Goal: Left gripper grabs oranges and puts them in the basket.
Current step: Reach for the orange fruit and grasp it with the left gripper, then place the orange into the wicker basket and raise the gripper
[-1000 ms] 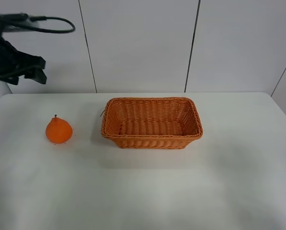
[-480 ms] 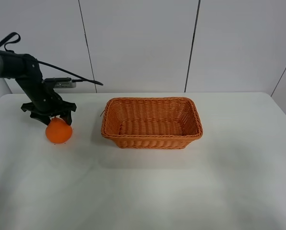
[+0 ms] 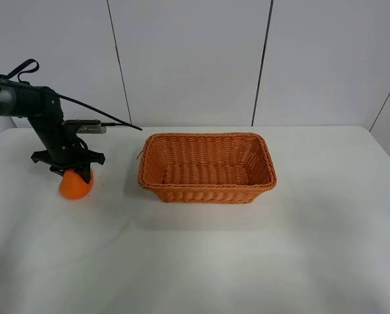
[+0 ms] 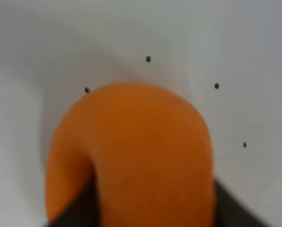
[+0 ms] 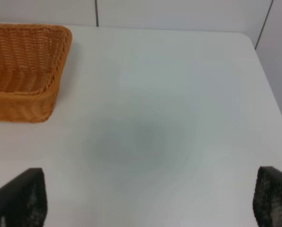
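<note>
The orange rests on the white table, left of the wicker basket. My left gripper, a black claw, sits down over the top of the orange, with fingers on both sides. In the left wrist view the orange fills the lower middle of the frame, and dark fingers press against its two flanks. The basket holds nothing, and its corner also shows in the right wrist view. My right gripper is open over bare table, away from the basket, and does not show in the exterior view.
The white table stretches wide in front of and to the right of the basket. A panelled wall stands behind it. The left arm's black cable trails toward the basket's far left corner.
The left arm swung in from the upper left and came down on the orange. In the last half second the claw dropped lower and the orange shifted slightly left.
</note>
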